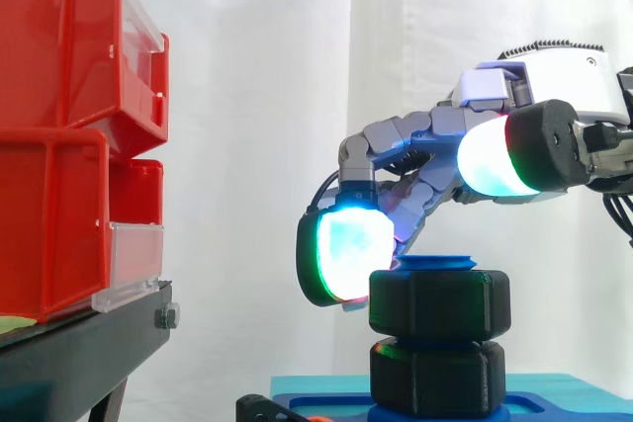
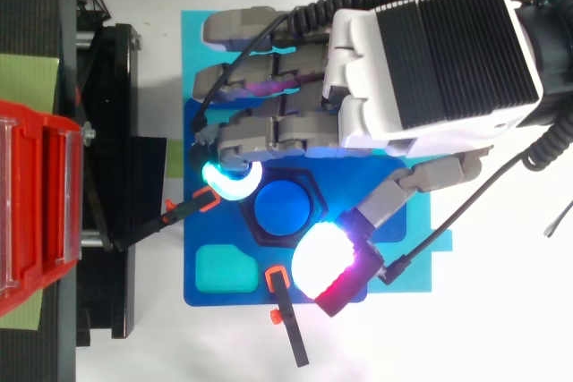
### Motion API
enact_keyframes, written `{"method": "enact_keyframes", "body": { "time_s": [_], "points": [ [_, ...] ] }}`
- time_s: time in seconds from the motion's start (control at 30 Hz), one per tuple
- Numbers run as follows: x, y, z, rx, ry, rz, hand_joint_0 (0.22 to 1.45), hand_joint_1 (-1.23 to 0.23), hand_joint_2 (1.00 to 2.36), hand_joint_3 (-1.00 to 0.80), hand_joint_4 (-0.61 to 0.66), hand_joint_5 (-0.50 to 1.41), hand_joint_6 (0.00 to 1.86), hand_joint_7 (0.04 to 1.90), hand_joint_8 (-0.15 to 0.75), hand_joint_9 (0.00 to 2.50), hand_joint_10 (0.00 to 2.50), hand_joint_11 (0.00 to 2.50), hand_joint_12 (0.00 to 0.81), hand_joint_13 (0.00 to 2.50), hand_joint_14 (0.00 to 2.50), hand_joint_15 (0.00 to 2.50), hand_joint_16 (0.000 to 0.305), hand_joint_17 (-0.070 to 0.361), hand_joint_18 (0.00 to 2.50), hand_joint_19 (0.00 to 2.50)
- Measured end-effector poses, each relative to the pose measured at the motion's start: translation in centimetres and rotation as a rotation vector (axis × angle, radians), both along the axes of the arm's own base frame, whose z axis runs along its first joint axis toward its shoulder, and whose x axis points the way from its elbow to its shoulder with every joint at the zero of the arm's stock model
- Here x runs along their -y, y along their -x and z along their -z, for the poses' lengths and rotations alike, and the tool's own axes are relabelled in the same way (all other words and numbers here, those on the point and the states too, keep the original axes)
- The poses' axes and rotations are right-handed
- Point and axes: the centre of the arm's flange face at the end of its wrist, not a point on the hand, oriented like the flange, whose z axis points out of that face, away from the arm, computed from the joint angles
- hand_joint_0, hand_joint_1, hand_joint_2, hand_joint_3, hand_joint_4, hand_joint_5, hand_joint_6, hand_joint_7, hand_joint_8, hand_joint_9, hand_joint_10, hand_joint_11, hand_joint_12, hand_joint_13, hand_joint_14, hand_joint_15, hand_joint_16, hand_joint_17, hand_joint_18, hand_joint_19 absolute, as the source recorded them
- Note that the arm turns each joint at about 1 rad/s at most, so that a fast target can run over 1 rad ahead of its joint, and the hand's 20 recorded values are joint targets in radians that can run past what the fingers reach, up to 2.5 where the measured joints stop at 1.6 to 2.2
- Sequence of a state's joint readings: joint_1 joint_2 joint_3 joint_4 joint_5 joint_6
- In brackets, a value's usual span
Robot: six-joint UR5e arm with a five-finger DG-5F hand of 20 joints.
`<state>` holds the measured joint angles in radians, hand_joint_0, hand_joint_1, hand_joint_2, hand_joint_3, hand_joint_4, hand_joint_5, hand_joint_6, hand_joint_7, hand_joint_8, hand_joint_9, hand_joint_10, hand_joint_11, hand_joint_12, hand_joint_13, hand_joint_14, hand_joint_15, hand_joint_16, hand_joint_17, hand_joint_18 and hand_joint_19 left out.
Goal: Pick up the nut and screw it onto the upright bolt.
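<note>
The hand is hovering over the blue upright bolt. The black nut is sitting around the bolt, directly beneath the hand. The hand is not grasping the nut.

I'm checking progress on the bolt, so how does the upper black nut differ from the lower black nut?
The upper nut sits just under the blue top of the bolt; the lower nut sits down at the blue base. The hand hovers over the upper nut without grasping it; the lower nut is untouched. Both are black and hexagonal.
</note>
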<state>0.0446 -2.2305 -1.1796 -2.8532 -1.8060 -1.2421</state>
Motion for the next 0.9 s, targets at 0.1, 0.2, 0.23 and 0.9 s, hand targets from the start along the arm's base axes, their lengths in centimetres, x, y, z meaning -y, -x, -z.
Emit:
{"method": "enact_keyframes", "body": {
  "time_s": [0.1,0.2,0.23,0.9],
  "points": [
    [0.2,0.0,0.0,0.000,-0.001,0.002,0.52,-0.27,1.00,-0.50,0.25,-0.03,0.58,1.26,0.301,0.84,0.00,0.00,0.295,0.53,0.00,0.00,0.032,0.072,0.18,0.00],
    [0.5,0.1,0.0,0.000,-0.001,0.004,0.53,-0.27,1.00,-0.50,0.25,-0.03,0.61,1.20,0.301,0.88,0.00,0.00,0.289,0.55,0.00,0.00,0.032,0.071,0.20,0.00],
    [0.6,0.1,0.0,0.000,-0.001,0.004,0.53,-0.28,1.00,-0.50,0.25,-0.03,0.63,1.16,0.302,0.91,0.00,0.00,0.287,0.57,0.00,0.00,0.031,0.070,0.21,0.00],
    [2.9,0.5,-0.2,0.005,0.000,-0.001,0.53,-0.29,1.00,-0.50,0.27,-0.01,0.53,1.30,0.278,1.18,0.00,0.04,0.252,0.70,0.00,0.00,0.028,0.064,0.38,0.00]
  ]
}}
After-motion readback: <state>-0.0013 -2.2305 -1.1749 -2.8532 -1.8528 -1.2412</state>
